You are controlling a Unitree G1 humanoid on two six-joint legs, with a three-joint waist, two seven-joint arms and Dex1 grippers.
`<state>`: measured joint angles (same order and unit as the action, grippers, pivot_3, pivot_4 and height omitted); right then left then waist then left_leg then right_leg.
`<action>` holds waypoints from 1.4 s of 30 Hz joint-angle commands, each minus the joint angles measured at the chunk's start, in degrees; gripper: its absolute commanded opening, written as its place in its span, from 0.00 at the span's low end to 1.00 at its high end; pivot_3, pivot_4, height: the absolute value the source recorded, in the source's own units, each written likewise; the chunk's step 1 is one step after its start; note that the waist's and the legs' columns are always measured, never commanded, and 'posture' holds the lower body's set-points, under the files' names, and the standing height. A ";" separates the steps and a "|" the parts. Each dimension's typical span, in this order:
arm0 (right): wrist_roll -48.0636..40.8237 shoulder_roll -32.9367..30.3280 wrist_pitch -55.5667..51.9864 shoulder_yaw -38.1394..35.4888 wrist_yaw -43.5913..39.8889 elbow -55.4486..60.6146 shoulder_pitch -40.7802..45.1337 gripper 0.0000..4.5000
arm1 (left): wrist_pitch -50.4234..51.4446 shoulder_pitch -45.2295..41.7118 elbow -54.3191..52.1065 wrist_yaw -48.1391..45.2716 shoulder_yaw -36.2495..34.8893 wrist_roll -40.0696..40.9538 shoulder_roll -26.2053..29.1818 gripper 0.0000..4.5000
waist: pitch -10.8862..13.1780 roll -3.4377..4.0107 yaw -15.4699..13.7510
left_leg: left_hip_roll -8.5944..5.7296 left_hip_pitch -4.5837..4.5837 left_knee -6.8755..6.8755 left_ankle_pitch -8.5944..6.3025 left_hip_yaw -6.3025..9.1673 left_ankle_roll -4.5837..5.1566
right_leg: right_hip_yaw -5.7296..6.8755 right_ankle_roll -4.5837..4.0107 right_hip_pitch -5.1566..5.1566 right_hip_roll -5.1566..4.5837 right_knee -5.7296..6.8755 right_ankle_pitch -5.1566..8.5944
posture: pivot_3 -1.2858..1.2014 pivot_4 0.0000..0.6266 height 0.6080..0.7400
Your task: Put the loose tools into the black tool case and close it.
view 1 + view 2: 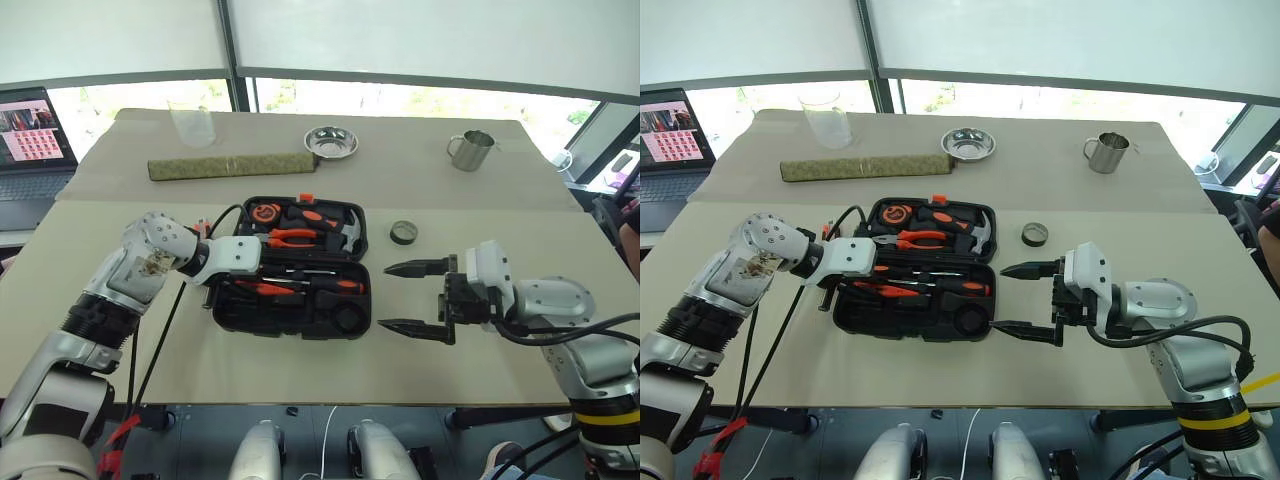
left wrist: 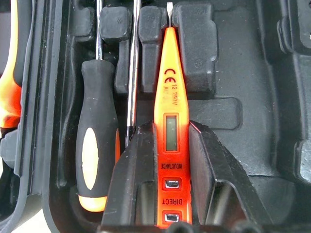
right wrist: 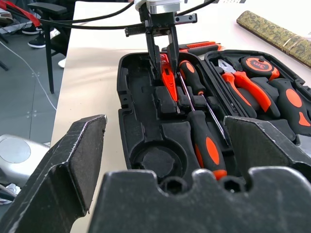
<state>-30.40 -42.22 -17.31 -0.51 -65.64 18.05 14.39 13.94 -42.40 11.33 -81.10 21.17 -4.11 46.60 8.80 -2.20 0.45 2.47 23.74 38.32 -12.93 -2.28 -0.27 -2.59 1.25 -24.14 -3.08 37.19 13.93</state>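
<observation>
a wide beige surface (image 1: 470, 215) made of two tabletops pushed together sits before a row of bright windows (image 1: 400, 100) with pale blinds (image 1: 420, 35) drawn down. an open laptop (image 1: 35, 130) glows at far left. grey floor (image 3: 29, 82) lies beneath.

The black tool case (image 1: 915, 285) lies open on the worktop. Two screwdrivers (image 3: 206, 141) sit in its slots, beside the orange tester pen (image 2: 171, 121). The tape roll (image 1: 1036, 234) lies outside.
</observation>
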 commanded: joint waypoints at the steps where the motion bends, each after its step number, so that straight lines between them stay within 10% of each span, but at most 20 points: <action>1: -0.32 -0.10 -0.23 -0.43 0.45 1.55 0.20 1.00 | 2.56 0.88 -0.79 1.26 -2.24 2.16 -1.43 0.39 | 0.00 0.00 0.08 | 0.00 0.00 0.00 0.00 0.00 0.00 | 0.00 0.00 -0.01 0.00 0.00 0.00 | 0.52 0.24 1.00; 4: -0.77 0.15 -0.40 -0.45 0.32 1.38 0.22 1.00 | 1.81 0.32 -1.86 0.04 -5.06 5.58 -1.62 0.63 | 0.01 -0.02 0.13 | 0.00 0.04 0.01 0.00 0.03 0.00 | 0.01 0.00 -0.03 0.00 0.00 0.00 | 0.52 0.24 1.00; 14: -1.90 0.12 -1.79 -0.60 -1.44 1.21 -0.39 1.00 | 2.88 1.82 -2.94 1.35 -11.89 11.81 -0.89 0.63 | 0.01 -0.02 0.13 | 0.00 0.11 0.12 0.00 0.11 0.01 | 0.08 0.01 -0.02 0.00 0.01 0.00 | 0.52 0.24 1.00; 23: -1.75 1.99 -0.78 -1.42 -1.14 0.41 -0.40 1.00 | -3.15 6.40 6.45 1.59 -14.38 15.47 -5.39 0.00 | 0.01 -0.01 0.09 | 0.01 0.10 0.13 -0.01 0.11 0.01 | 0.08 0.00 -0.03 0.00 0.03 -0.01 | 0.52 0.24 1.00; 42: -0.58 2.19 -0.13 -1.64 -1.54 -1.83 1.36 1.00 | -7.10 14.41 6.48 8.77 -11.59 10.26 -6.87 0.00 | -0.06 0.08 0.00 | 0.02 0.03 0.29 -0.07 0.11 0.11 | 0.07 0.03 0.10 0.00 0.06 -0.03 | 0.52 0.24 1.00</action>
<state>-30.54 -40.15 -18.79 -0.86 -67.35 16.06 14.90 5.25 -30.61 16.59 -74.34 8.67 8.11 39.66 8.74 -2.12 0.45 2.49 23.74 38.61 -13.00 -2.17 -0.16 -2.52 1.29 -24.02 -3.08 37.25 13.90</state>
